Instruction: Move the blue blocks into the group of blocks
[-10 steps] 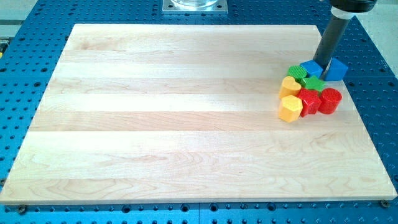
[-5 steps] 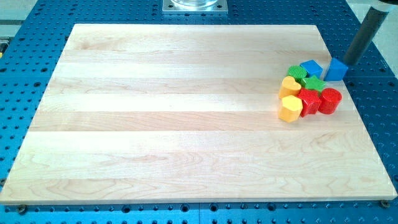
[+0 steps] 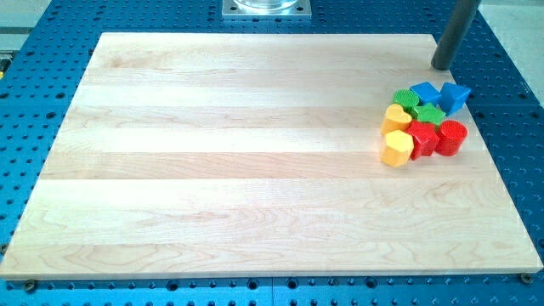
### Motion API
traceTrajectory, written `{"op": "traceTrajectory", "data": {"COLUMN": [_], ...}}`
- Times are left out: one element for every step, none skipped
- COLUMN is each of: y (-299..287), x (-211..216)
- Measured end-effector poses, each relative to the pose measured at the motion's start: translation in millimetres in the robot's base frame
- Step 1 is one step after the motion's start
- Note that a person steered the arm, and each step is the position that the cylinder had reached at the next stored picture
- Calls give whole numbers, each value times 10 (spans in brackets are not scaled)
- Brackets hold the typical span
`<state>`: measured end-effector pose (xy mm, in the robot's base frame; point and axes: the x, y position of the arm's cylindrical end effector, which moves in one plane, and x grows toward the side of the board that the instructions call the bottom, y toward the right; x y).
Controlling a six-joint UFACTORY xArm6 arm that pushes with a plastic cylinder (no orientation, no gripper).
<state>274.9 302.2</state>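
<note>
Two blue blocks sit at the top of a tight cluster at the view's right: a blue block (image 3: 424,92) and a blue triangular block (image 3: 455,96) to its right. Below them are a green cylinder (image 3: 405,100), a green star (image 3: 429,115), a yellow heart (image 3: 395,117), a yellow hexagon (image 3: 397,148), a red block (image 3: 422,137) and a red cylinder (image 3: 451,137). My tip (image 3: 442,66) is above the cluster, near the board's top right corner, apart from the blue blocks.
The wooden board (image 3: 238,161) lies on a blue perforated table (image 3: 510,93). A metal mount (image 3: 266,8) shows at the view's top centre.
My tip left the gap between the blue blocks, swung out right of them, then came back up-left above them. The blue triangular block shifted slightly and turned.
</note>
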Motion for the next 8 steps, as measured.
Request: {"op": "traceTrajectory", "data": {"y": [206, 177, 45, 39, 39, -2, -91, -91], "x": [240, 262, 663, 965, 1014, 1113, 1365, 1340]}}
